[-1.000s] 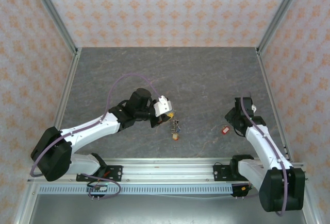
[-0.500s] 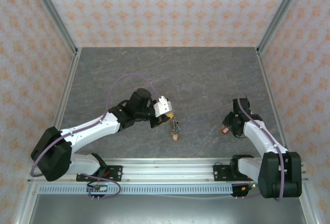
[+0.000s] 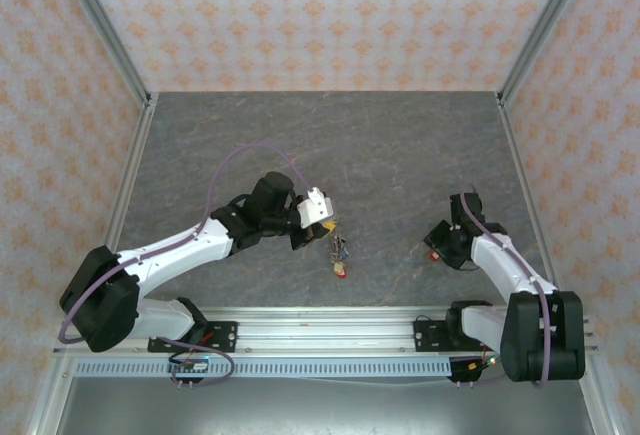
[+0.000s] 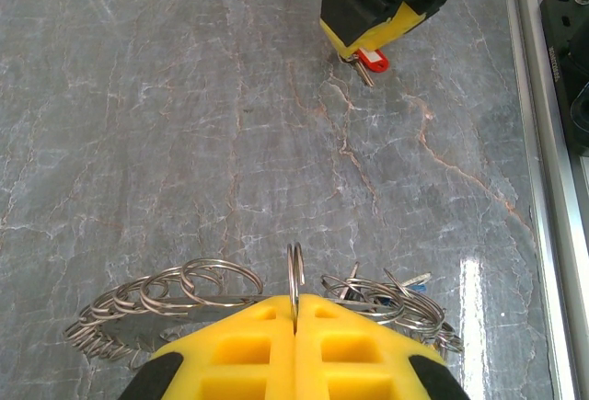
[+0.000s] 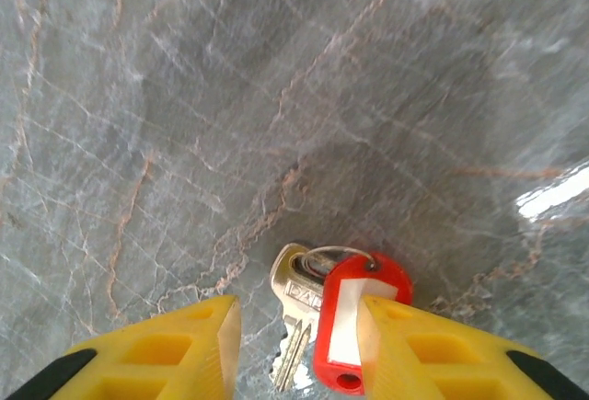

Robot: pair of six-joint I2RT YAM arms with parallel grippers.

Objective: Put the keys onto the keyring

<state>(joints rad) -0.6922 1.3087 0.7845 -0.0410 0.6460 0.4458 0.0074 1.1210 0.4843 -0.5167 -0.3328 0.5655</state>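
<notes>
Our right end effector (image 5: 294,319), jaws apart, has swung in to straddle the red-tagged keys (image 5: 357,319) lying on the surface (image 5: 184,97) at 3 o'clock from the keyring (image 4: 295,267), which our left end effector (image 4: 294,315) holds clamped, so we judge a pickup comes next.

Two grippers are in view. Between the parted jaws of the right gripper (image 5: 296,313) lie silver keys (image 5: 291,303) and one red tag (image 5: 359,317), joined by one small ring (image 5: 333,255). One keyring (image 4: 184,285) spreads to either side of the left gripper (image 4: 295,304). One upright loop (image 4: 295,271) is pinched in its closed jaws, and the other loops are too tangled to count.
</notes>
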